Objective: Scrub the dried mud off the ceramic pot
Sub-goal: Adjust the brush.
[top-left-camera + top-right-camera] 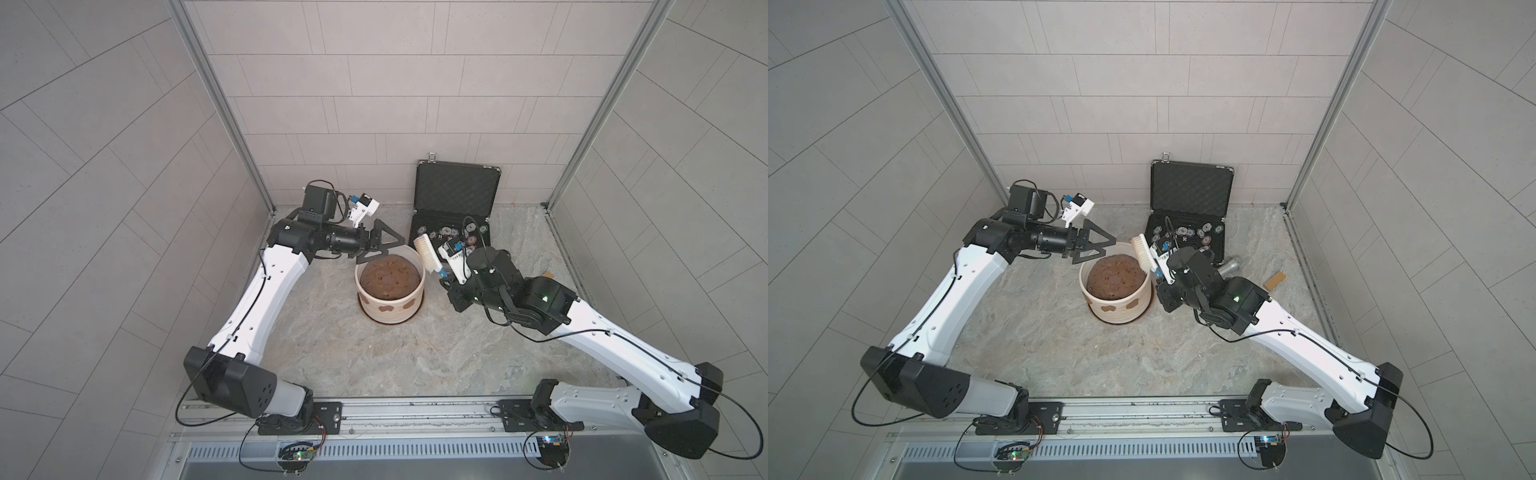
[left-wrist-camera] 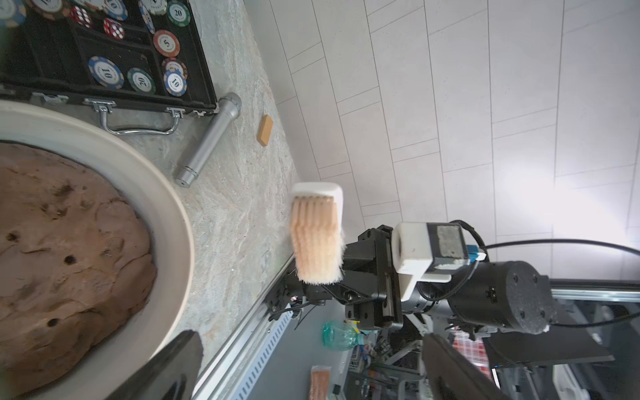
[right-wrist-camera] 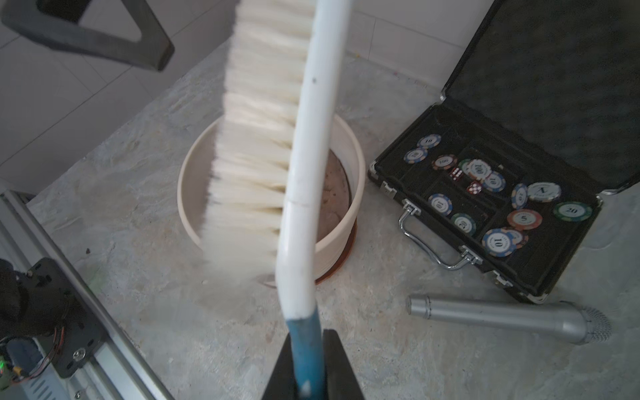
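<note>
The cream ceramic pot (image 1: 365,305) (image 1: 1096,309) stands mid-table on a reddish-brown saucer (image 3: 349,249), filled with a mound of brown soil (image 1: 388,278). Two brown patches of dried mud (image 1: 385,309) (image 1: 1133,304) sit on its near-facing wall. My right gripper (image 1: 444,280) (image 3: 306,367) is shut on the blue handle of a white brush (image 1: 428,253) (image 3: 311,138). The brush is raised by the pot's right rim (image 3: 356,180), bristles (image 2: 315,239) facing the pot and apart from it. My left gripper (image 1: 395,245) (image 2: 311,374) hovers open and empty over the far-left rim (image 2: 166,207).
An open black case of poker chips (image 1: 453,199) (image 3: 485,194) stands behind the pot on the right against the back wall. A silver microphone (image 3: 502,317) (image 2: 207,138) and a small tan block (image 1: 1275,281) lie to the right. Tiled walls close in three sides.
</note>
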